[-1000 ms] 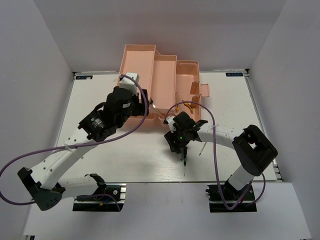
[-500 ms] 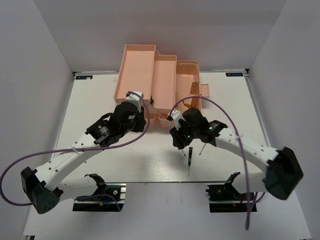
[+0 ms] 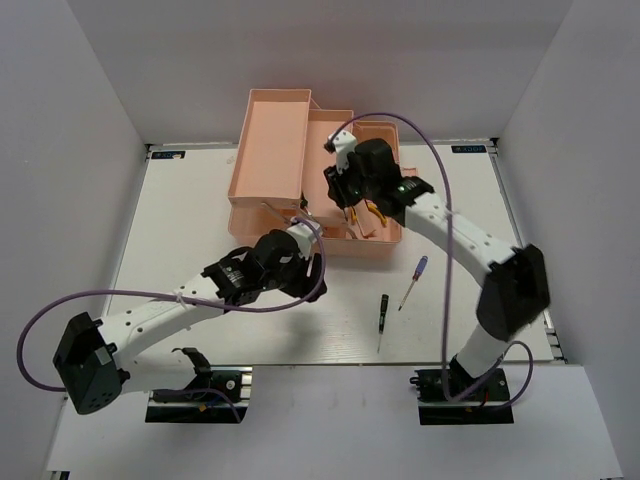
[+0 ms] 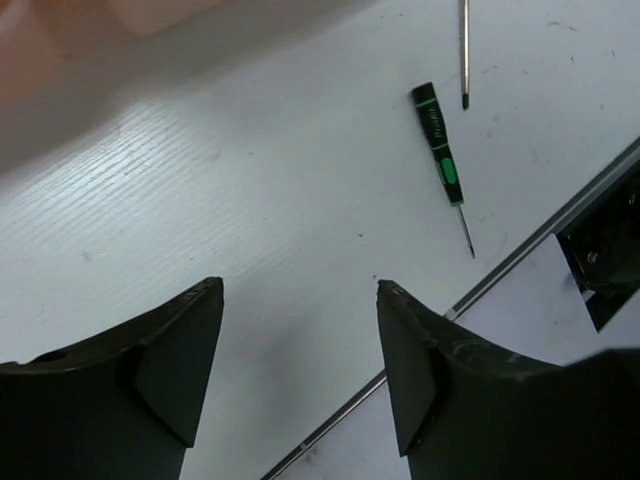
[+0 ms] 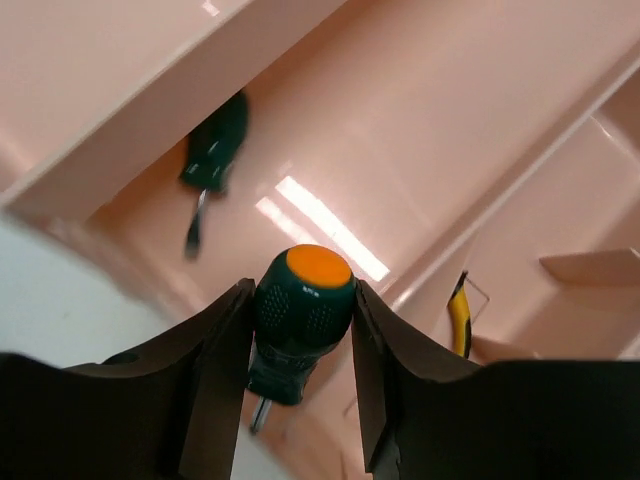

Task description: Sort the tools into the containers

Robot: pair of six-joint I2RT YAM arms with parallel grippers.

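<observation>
My right gripper (image 5: 301,286) is shut on a stubby green screwdriver (image 5: 302,312) with an orange cap. It holds it above the middle of the salmon-pink toolbox (image 3: 270,130), as the top view shows for the right gripper (image 3: 343,200). Below it, a second stubby green screwdriver (image 5: 215,152) lies in a compartment, and yellow-handled pliers (image 5: 458,322) lie in the neighbouring one. My left gripper (image 4: 300,288) is open and empty over the table in front of the toolbox (image 3: 312,272). A long thin green screwdriver (image 3: 382,320) and a blue-handled screwdriver (image 3: 412,282) lie on the table.
The thin green screwdriver (image 4: 440,150) lies ahead of my left fingers, with the blue screwdriver's shaft (image 4: 464,50) beyond it. The table's front edge rail (image 4: 520,250) runs close by. The toolbox's latch tab (image 3: 408,180) juts out at the right.
My right gripper rose from the table in front of the toolbox and moved over it with the stubby screwdriver. My left arm drew back from the toolbox toward the table's middle.
</observation>
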